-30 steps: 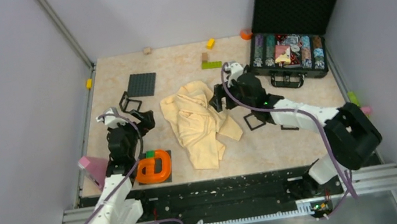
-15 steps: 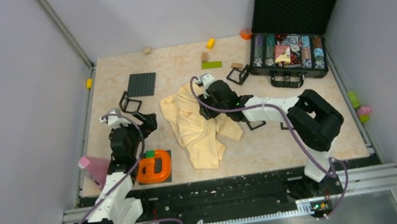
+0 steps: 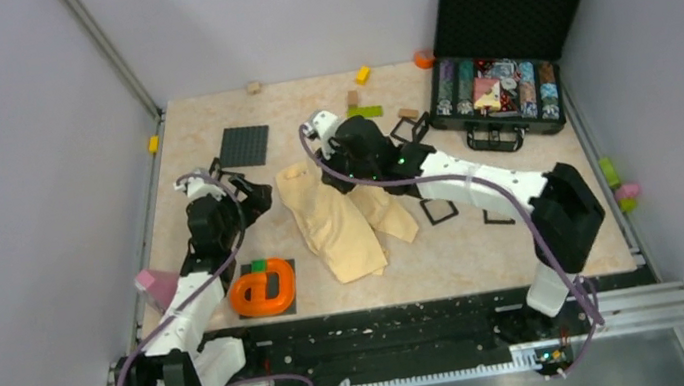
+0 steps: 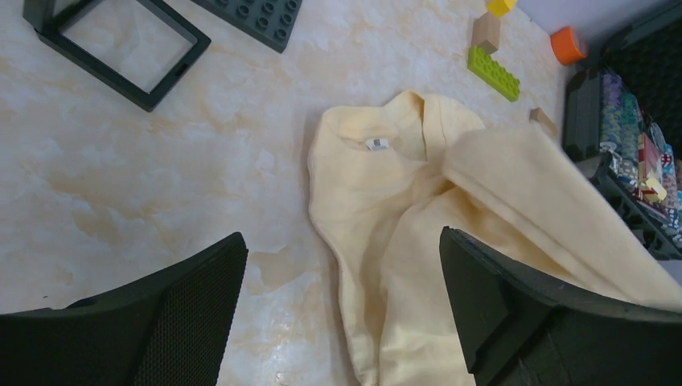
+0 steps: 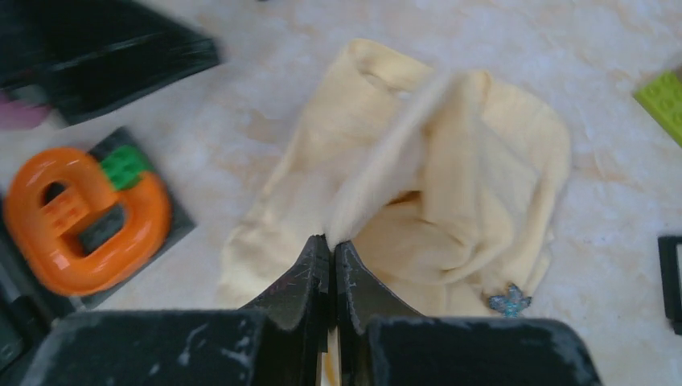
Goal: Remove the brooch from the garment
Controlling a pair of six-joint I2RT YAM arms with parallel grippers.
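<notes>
A fold of the yellow garment (image 5: pixel 482 161) is pinched in the closed right hand (image 5: pixel 331 241). The brooch (image 5: pixel 510 301) is seen at the garment's right edge. The left hand (image 4: pixel 339 241) is held wide open, left of the garment.

Top camera sits high behind the arm bases, looking down on the whole table (image 3: pixel 478 257). Left wrist camera, low and close, faces far-right toward the open case (image 4: pixel 615 104); right wrist camera, closer still, faces back toward the orange toy (image 5: pixel 80 217). All three share the yellow garment (image 3: pixel 342 223).
</notes>
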